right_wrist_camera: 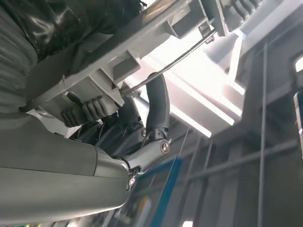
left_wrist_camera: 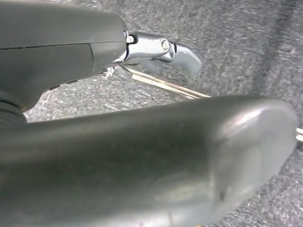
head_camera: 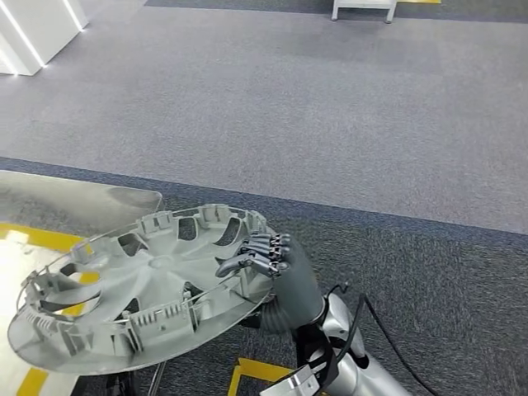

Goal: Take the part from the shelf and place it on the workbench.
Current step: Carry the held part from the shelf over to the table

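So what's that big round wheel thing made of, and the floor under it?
The wheel cover looks like moulded grey plastic, matte, judging by its thin ribs and clips. The floor seems to be short-pile grey carpet, given its speckled, fibrous texture.

Right hand point(head_camera: 283, 280) thumb hidden beneath the hubcap point(head_camera: 140, 285) rim its fingers curl over; left hand point(left_wrist_camera: 150, 156) fingertips in frame, blurred, grasp unclear; workbench point(head_camera: 74, 198) cropped at frame edge

Grey carpet floor point(head_camera: 323, 107); yellow floor marking point(head_camera: 252, 370); white furniture point(head_camera: 31, 33) far corner.
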Motion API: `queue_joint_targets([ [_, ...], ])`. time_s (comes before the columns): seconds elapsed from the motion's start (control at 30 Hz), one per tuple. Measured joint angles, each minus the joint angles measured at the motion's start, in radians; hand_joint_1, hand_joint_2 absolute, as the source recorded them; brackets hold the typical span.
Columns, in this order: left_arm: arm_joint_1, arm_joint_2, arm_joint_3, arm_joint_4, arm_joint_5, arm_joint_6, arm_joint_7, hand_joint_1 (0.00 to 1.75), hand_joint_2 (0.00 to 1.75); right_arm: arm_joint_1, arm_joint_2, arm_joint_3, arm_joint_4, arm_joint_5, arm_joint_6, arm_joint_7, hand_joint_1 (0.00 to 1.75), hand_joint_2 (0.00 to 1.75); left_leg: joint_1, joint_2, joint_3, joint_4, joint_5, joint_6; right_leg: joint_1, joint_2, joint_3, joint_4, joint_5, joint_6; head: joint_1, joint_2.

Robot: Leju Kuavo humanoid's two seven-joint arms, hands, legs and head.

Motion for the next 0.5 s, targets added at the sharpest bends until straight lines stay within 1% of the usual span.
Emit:
queue_joint_targets([
  [0.03, 0.001, 0.0, -0.001, 0.0, 0.0, 0.0, 0.001, 0.0, 0.0, -0.001, 0.0, 0.008, 0.005, 0.001, 0.0, 0.001, 1.75, 1.75, 0.001, 0.002, 0.001, -0.006, 0.016, 0.001, 0.001, -0.01, 0.002, 0.0, -0.002, 0.0, 0.0, 0.0],
  [0.07, 0.002, 0.0, -0.002, 0.0, 0.0, 0.0, 0.001, 0.0, 0.0, -0.002, 0.0, 0.016, 0.008, 0.001, 0.0, 0.001, 1.75, 1.75, 0.0, 0.006, 0.021, -0.051, 0.047, 0.003, 0.003, -0.019, 0.006, 0.0, -0.005, 0.0, 0.0, 0.0],
  [0.1, 0.002, 0.0, -0.002, 0.0, 0.0, 0.0, 0.001, 0.0, 0.0, -0.003, 0.0, 0.021, 0.01, 0.002, 0.0, 0.002, 1.75, 1.75, -0.001, 0.016, 0.055, -0.12, 0.084, 0.007, 0.004, -0.027, 0.01, 0.0, -0.008, 0.002, 0.0, 0.0],
  [0.13, 0.001, 0.0, -0.002, 0.0, 0.0, 0.0, 0.001, 0.0, 0.0, -0.005, 0.0, 0.025, 0.012, 0.002, 0.0, 0.002, 1.75, 1.75, -0.006, 0.031, 0.088, -0.186, 0.108, 0.013, 0.006, -0.034, 0.014, 0.0, -0.012, 0.005, 0.0, 0.0],
  [0.17, 0.0, 0.0, -0.003, 0.0, 0.0, 0.0, 0.001, 0.0, 0.0, -0.007, 0.0, 0.028, 0.013, 0.003, 0.0, 0.002, 1.75, 1.75, -0.011, 0.044, 0.113, -0.235, 0.121, 0.019, 0.009, -0.04, 0.016, -0.001, -0.014, 0.008, 0.0, 0.0],
  [0.2, -0.001, -0.001, -0.003, 0.0, 0.0, 0.0, 0.001, 0.0, 0.0, -0.009, 0.0, 0.031, 0.015, 0.004, 0.0, 0.002, 1.75, 1.75, -0.016, 0.053, 0.125, -0.261, 0.123, 0.024, 0.011, -0.046, 0.018, -0.002, -0.016, 0.013, 0.001, 0.0],
  [0.23, -0.002, -0.001, -0.003, 0.0, 0.0, 0.0, 0.001, 0.0, 0.0, -0.012, 0.0, 0.034, 0.016, 0.004, -0.001, 0.002, 1.75, 1.75, -0.02, 0.053, 0.127, -0.268, 0.118, 0.029, 0.012, -0.053, 0.02, -0.004, -0.017, 0.018, 0.001, 0.0],
  [0.27, -0.001, 0.0, -0.003, 0.0, 0.0, 0.0, 0.001, 0.0, 0.0, -0.014, 0.001, 0.036, 0.017, 0.005, -0.001, 0.002, 1.75, 1.75, -0.019, 0.046, 0.127, -0.272, 0.119, 0.035, 0.012, -0.059, 0.023, -0.007, -0.018, 0.023, 0.001, 0.0],
  [0.3, 0.001, 0.0, -0.003, 0.001, 0.0, 0.0, 0.001, 0.0, 0.0, -0.017, 0.001, 0.037, 0.018, 0.005, -0.001, 0.003, 1.75, 1.75, -0.018, 0.038, 0.131, -0.279, 0.121, 0.04, 0.011, -0.061, 0.024, -0.007, -0.022, 0.028, 0.001, 0.0],
  [0.33, 0.001, 0.001, -0.003, 0.001, 0.0, 0.0, 0.002, 0.0, 0.0, -0.018, 0.001, 0.039, 0.019, 0.005, -0.001, 0.003, 1.75, 1.75, -0.015, 0.031, 0.136, -0.285, 0.123, 0.046, 0.01, -0.051, 0.02, 0.004, -0.033, 0.032, 0.002, 0.0],
  [0.37, 0.0, 0.001, -0.003, 0.001, -0.001, 0.0, 0.002, 0.0, 0.0, -0.02, 0.001, 0.041, 0.02, 0.006, -0.001, 0.003, 1.75, 1.75, -0.012, 0.023, 0.141, -0.291, 0.126, 0.052, 0.009, -0.034, 0.005, 0.037, -0.052, 0.035, 0.004, 0.0],
  [0.4, -0.002, 0.0, -0.003, 0.001, -0.001, 0.0, 0.003, 0.0, 0.0, -0.022, 0.001, 0.045, 0.021, 0.007, -0.001, 0.004, 1.75, 1.75, -0.01, 0.015, 0.145, -0.294, 0.127, 0.056, 0.007, -0.014, -0.022, 0.089, -0.077, 0.036, 0.008, 0.0],
  [0.43, -0.004, -0.001, -0.003, 0.001, -0.001, 0.0, 0.004, 0.0, 0.0, -0.023, 0.001, 0.05, 0.023, 0.008, -0.002, 0.006, 1.75, 1.75, -0.01, 0.006, 0.145, -0.294, 0.126, 0.059, 0.007, 0.003, -0.057, 0.155, -0.105, 0.036, 0.011, 0.0],
  [0.47, -0.004, -0.003, -0.004, 0.001, -0.002, 0.0, 0.005, 0.0, 0.0, -0.024, 0.001, 0.056, 0.026, 0.008, -0.002, 0.009, 1.75, 1.75, -0.011, -0.003, 0.146, -0.293, 0.125, 0.061, 0.006, 0.012, -0.093, 0.219, -0.125, 0.037, 0.013, 0.0],
  [0.5, -0.004, -0.004, -0.004, 0.001, -0.001, 0.0, 0.007, 0.0, 0.0, -0.024, 0.001, 0.06, 0.029, 0.009, -0.002, 0.013, 1.75, 1.75, -0.012, -0.013, 0.146, -0.293, 0.124, 0.062, 0.007, 0.015, -0.119, 0.258, -0.129, 0.037, 0.014, 0.0],
])
